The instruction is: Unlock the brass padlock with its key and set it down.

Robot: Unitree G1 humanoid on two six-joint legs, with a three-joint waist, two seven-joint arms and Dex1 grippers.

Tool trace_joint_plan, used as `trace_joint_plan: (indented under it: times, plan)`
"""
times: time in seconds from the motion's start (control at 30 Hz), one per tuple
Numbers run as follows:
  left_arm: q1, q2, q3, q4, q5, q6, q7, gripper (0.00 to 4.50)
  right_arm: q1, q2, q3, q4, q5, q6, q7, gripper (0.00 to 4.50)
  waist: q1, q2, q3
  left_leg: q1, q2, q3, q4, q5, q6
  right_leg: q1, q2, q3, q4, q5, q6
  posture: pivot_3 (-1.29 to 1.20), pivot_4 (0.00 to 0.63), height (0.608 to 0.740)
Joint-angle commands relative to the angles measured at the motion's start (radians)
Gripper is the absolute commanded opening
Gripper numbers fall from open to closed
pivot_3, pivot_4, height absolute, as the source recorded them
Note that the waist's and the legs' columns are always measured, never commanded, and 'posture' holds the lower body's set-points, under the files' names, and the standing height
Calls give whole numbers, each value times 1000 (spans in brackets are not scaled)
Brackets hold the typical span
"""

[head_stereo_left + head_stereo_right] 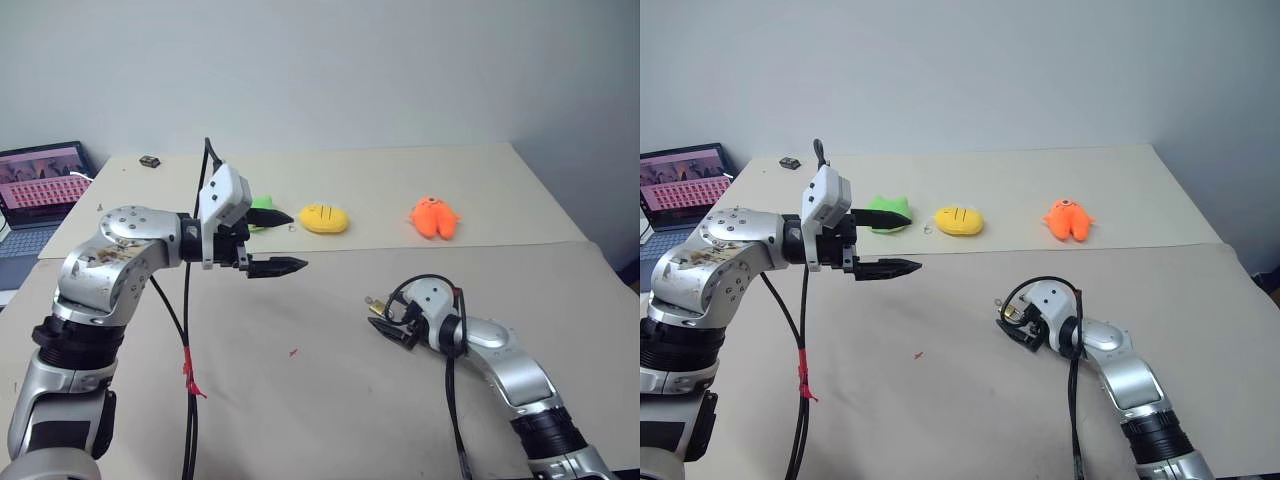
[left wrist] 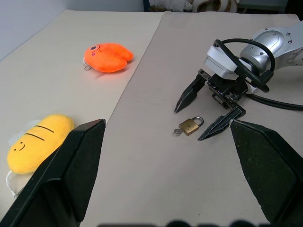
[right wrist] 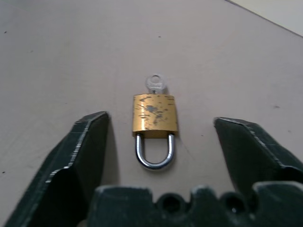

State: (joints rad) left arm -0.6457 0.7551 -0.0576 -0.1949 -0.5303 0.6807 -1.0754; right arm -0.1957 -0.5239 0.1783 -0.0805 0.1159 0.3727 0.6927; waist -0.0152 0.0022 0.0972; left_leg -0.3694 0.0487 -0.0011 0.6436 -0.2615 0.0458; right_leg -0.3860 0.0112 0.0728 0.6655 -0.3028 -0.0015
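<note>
The padlock [image 3: 154, 118] lay flat on the table [image 1: 300, 400], towards its right side and well in from the near edge, with the key [image 3: 155, 83] sticking out of its bottom and the shackle [image 3: 155, 151] seated in the body. The right gripper [image 2: 204, 115] sat low around it, one finger on each side, parted and touching neither padlock nor key. The left gripper [image 1: 278, 243] hung above the table's left half, spread wide and holding nothing. Along the far part of the table lay a green plush [image 1: 890, 214], a yellow plush [image 1: 324, 218] and an orange plush [image 1: 434, 217], with a laptop [image 1: 40, 192] off the left edge.
</note>
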Motion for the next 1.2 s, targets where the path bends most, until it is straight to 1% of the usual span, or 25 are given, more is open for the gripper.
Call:
trace_joint_plan:
  times: [0.03,0.1,0.13,0.17,0.2,0.33,0.47,0.5,0.57,0.7,0.83,0.97,1.07,1.2]
  plan:
    - [-1,3,25,-12,5,-21,8,4500,-21,-8,7,2,-25,3,3,2300,1,0,0,0,0,0,0,0,0,0,0,0,0,0,0,0,150,655]
    - [3,4,27,-15,4,-22,11,4500,-22,-10,11,3,-32,6,6,1652,2,0,0,0,0,0,0,0,0,0,0,0,0,0,0,0,150,655]
    - [4,4,28,-17,2,-21,12,4500,-20,-10,11,3,-36,7,7,1403,2,0,0,0,0,0,0,0,0,0,0,0,0,0,0,0,150,655]
    - [6,5,30,-18,1,-20,12,4500,-18,-11,11,2,-37,8,8,1007,2,0,-1,0,0,0,0,0,0,0,0,0,0,0,0,0,150,655]
    - [7,5,31,-19,-2,-18,13,4500,-16,-12,10,0,-38,9,9,936,2,0,-1,0,0,0,0,0,0,0,0,0,0,0,0,0,150,655]
    - [6,-1,45,-13,-26,1,13,4500,-27,-32,15,-31,-53,-7,22,936,2,0,-1,0,0,0,0,0,0,0,0,0,0,1,-1,0,150,655]
    - [1,-23,65,2,-74,46,20,4500,-83,-52,7,-88,-56,-25,48,936,3,0,-1,-1,-1,0,0,0,0,0,-1,0,0,1,-1,0,150,655]
    - [5,-28,66,14,-85,60,16,4500,-117,-78,20,-108,-87,-42,64,936,3,0,-1,-1,-1,0,1,0,0,0,-1,0,0,1,-1,0,150,655]
    - [24,-32,68,36,-112,82,-11,4500,-172,-119,47,-152,-133,-63,94,936,0,1,-1,-1,-1,0,1,0,0,-1,-1,0,0,1,-1,0,150,655]
    - [40,-23,55,102,-152,132,-83,4500,-261,-135,90,-257,-142,-83,153,936,-3,1,-1,0,1,0,0,0,0,-1,1,-1,0,0,-1,0,150,655]
    - [10,-33,47,148,-223,212,-164,4500,-318,-159,123,-276,-177,-170,204,936,1,1,-1,0,3,-4,0,0,0,-2,4,-2,1,1,-2,0,150,655]
    - [6,-27,11,168,-207,213,-220,4500,-338,-153,135,-284,-194,-194,211,936,7,1,-1,0,0,-4,1,0,0,-2,1,-2,1,2,-4,0,150,655]
    - [15,-20,-22,151,-193,202,-257,4500,-327,-129,133,-304,-182,-164,206,936,6,1,-1,0,-2,-3,2,0,0,-2,-2,-2,1,3,-4,0,150,655]
    - [23,-22,-51,143,-170,183,-275,4500,-318,-117,135,-317,-190,-150,202,936,4,1,-1,0,-2,-3,2,0,0,-2,-2,-2,1,3,-5,0,150,655]
